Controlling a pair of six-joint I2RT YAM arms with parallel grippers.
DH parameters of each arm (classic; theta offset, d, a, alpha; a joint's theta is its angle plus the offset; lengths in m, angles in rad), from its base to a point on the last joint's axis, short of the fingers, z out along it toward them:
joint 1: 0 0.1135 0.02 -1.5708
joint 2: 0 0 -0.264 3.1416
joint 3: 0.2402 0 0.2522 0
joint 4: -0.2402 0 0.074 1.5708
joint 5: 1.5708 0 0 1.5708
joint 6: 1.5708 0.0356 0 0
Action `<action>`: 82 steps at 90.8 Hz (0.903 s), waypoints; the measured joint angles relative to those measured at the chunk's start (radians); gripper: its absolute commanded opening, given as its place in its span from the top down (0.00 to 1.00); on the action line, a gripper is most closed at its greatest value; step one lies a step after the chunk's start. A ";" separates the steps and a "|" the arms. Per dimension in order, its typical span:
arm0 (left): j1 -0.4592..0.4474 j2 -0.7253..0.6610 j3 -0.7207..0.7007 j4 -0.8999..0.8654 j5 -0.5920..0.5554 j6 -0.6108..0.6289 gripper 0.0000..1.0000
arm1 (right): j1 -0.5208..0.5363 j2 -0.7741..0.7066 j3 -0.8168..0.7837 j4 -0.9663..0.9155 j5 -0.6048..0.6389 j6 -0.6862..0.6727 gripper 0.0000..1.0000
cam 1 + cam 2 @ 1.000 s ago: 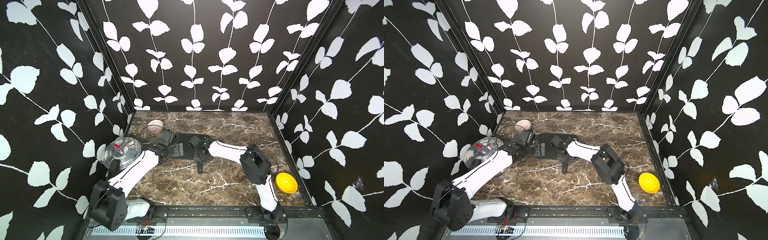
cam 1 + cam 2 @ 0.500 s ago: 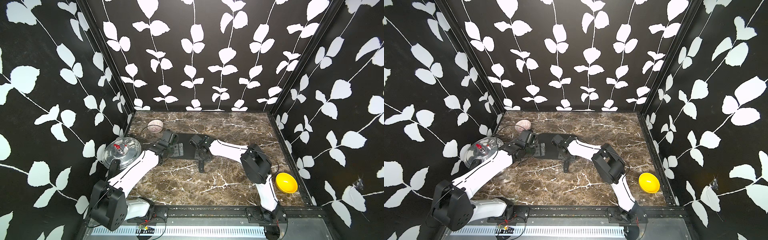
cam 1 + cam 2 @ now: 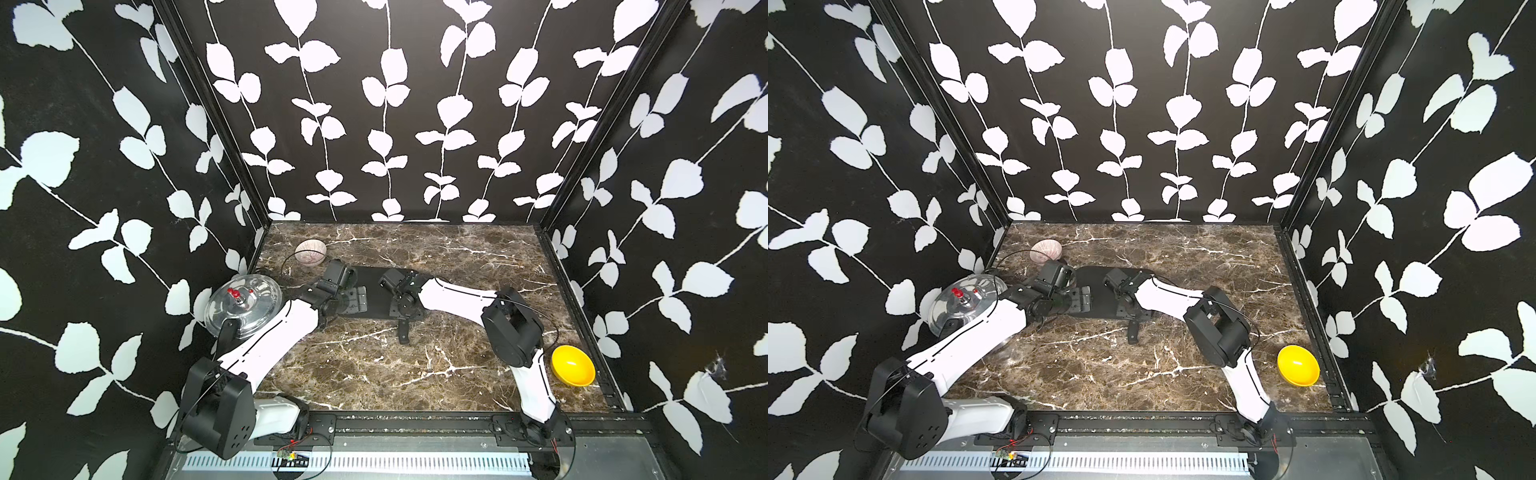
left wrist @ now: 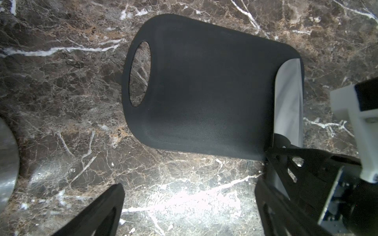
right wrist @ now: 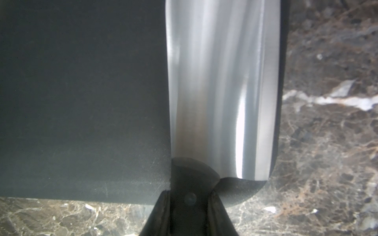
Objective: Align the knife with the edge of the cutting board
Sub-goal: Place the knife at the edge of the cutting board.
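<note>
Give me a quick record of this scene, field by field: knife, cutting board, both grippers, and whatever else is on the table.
cutting board: flat on the marble table
knife: blade flat on the board along one short end, parallel to that edge; handle overhangs the table
right gripper: shut on the knife handle
left gripper: open, empty
other items: silver lid, yellow bowl, pale bowl

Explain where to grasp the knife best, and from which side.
Grip the knife by its black handle, from above on the near side: it juts past the edge of the cutting board, narrow enough to pinch, while the blade lies flat. The right gripper holds there.
</note>
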 measured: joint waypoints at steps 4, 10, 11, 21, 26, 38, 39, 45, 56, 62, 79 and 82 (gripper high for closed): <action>0.000 0.001 0.000 0.000 0.001 0.000 0.02 | -0.002 0.000 0.000 0.000 0.000 0.000 1.00; 0.000 0.002 0.000 0.000 0.002 0.000 0.02 | -0.004 0.000 0.000 0.000 0.000 0.000 1.00; 0.000 0.002 0.000 0.000 0.002 0.000 0.01 | -0.005 0.000 0.000 0.000 0.000 -0.001 1.00; 0.000 0.002 0.000 0.001 0.002 0.000 0.02 | -0.008 0.000 0.000 0.000 0.000 -0.003 1.00; 0.000 0.002 0.000 0.001 0.002 0.000 0.02 | -0.008 0.000 0.000 0.000 0.000 -0.003 1.00; 0.000 0.003 0.000 0.001 0.003 0.000 0.02 | -0.010 0.000 0.000 0.000 -0.001 -0.007 0.99; 0.000 0.003 0.000 0.001 0.003 0.000 0.02 | -0.010 0.000 0.000 0.000 -0.001 -0.007 0.99; 0.000 0.004 0.000 0.001 0.004 0.000 0.02 | -0.010 0.000 0.000 0.001 -0.002 -0.007 0.93; 0.000 0.004 0.000 0.001 0.006 0.000 0.02 | -0.010 0.000 -0.001 0.001 -0.005 -0.007 0.85; 0.000 0.004 0.000 0.001 0.006 0.000 0.02 | -0.010 0.000 -0.002 0.002 -0.006 -0.007 0.80; 0.000 0.004 0.000 0.001 0.006 0.000 0.02 | -0.010 -0.004 -0.013 0.017 -0.009 -0.003 0.63; 0.000 0.004 0.000 0.001 0.006 0.000 0.02 | -0.010 -0.008 -0.016 0.017 -0.011 -0.003 0.61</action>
